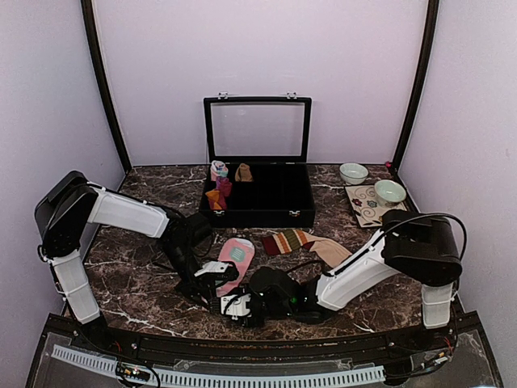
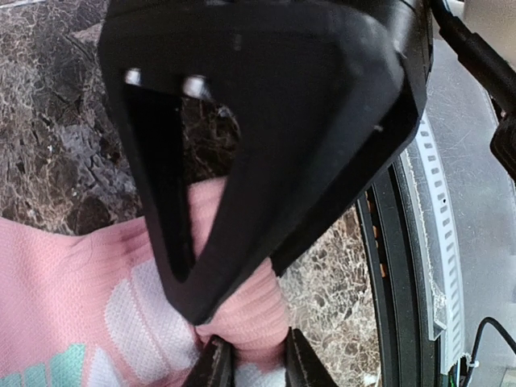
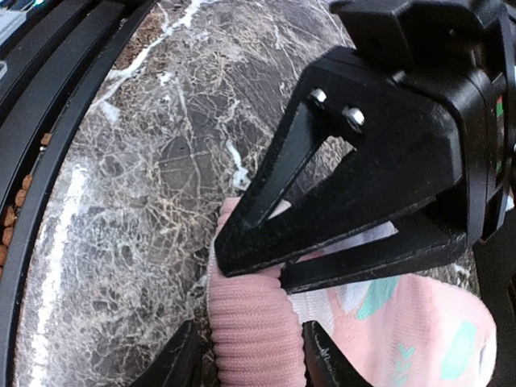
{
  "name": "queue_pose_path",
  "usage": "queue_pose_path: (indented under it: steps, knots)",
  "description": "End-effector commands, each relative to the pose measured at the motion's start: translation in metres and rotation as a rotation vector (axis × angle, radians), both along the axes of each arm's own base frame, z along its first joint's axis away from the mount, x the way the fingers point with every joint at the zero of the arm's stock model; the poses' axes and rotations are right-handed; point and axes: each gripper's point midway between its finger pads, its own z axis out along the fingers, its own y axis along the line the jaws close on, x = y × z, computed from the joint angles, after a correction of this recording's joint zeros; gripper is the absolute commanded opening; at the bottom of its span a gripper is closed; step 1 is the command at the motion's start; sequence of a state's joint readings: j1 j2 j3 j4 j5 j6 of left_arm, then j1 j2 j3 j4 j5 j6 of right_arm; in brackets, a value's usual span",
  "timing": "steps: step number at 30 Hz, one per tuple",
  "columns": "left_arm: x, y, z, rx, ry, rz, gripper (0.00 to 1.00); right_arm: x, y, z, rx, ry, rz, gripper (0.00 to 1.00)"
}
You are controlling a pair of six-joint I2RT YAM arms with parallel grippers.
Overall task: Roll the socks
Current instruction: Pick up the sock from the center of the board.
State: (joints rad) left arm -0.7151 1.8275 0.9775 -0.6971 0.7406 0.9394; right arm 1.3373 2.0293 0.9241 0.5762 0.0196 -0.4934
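Marble, dark and white-veined, tops the bench (image 1: 133, 283). The long pink sock with mint and white patches (image 1: 236, 257) lies flat on it near the front edge, in front of the open black compartment case (image 1: 258, 217). The left gripper (image 2: 250, 364) is closed on a fold of this pink sock at its near end, with the fabric bunched between its two fingertips. The right gripper (image 3: 250, 359) reaches in from the right at the same end. Its fingers stand on either side of the ribbed pink cuff, which fills the gap between them; whether they squeeze it cannot be told. The red-brown-cream striped sock with a tan foot (image 1: 303, 242) lies just right of the pink one, apart from both grippers. Small rolled bundles (image 1: 218, 187) sit at the left end of the case. Two pale bowls (image 1: 389, 191) stand at the far right.
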Motion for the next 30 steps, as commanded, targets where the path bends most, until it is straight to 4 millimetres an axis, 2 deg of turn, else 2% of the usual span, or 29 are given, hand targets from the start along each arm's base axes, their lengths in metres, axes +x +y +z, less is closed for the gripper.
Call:
queue_pose_path:
  steps: [1, 3, 7, 9, 11, 14, 16, 18, 21, 24, 28, 30]
  knots:
    - [-0.018, 0.047, -0.041, 0.256, 0.03, -0.032, 0.23, -0.004, 0.0, -0.016, -0.051, 0.026, 0.016, 0.36]
    - [-0.017, 0.047, -0.042, 0.256, 0.03, -0.028, 0.23, -0.002, 0.001, -0.019, -0.061, 0.023, 0.005, 0.32]
    - [-0.016, 0.045, -0.042, 0.255, 0.034, -0.024, 0.23, 0.0, 0.005, -0.012, -0.043, 0.018, -0.002, 0.36]
    - [-0.015, 0.045, -0.042, 0.26, 0.033, -0.024, 0.23, -0.002, 0.005, -0.01, -0.043, 0.028, 0.01, 0.34]
    - [-0.012, 0.045, -0.042, 0.264, 0.025, -0.016, 0.24, -0.008, 0.003, -0.015, -0.073, 0.055, 0.032, 0.26]
    - [-0.001, 0.045, -0.038, 0.256, -0.027, 0.027, 0.35, -0.015, -0.002, -0.024, -0.114, 0.127, 0.032, 0.08]
    - [0.009, 0.047, -0.03, 0.237, -0.08, 0.066, 0.4, -0.016, -0.006, -0.029, -0.116, 0.193, -0.006, 0.01]
    - [0.02, 0.05, -0.02, 0.221, -0.149, 0.109, 0.42, -0.018, -0.011, -0.036, -0.127, 0.257, -0.037, 0.0]
    - [0.028, 0.059, 0.004, 0.187, -0.254, 0.154, 0.43, -0.018, -0.014, -0.044, -0.141, 0.365, -0.089, 0.0]
    - [0.035, 0.066, 0.033, 0.147, -0.395, 0.166, 0.44, -0.016, -0.013, -0.043, -0.125, 0.467, -0.131, 0.0]
    - [0.052, 0.064, 0.087, 0.01, -0.63, 0.2, 0.45, -0.007, -0.001, -0.022, -0.055, 0.639, -0.184, 0.0]
    - [0.053, 0.06, 0.111, -0.085, -0.719, 0.208, 0.44, 0.002, 0.006, -0.006, -0.01, 0.719, -0.212, 0.0]
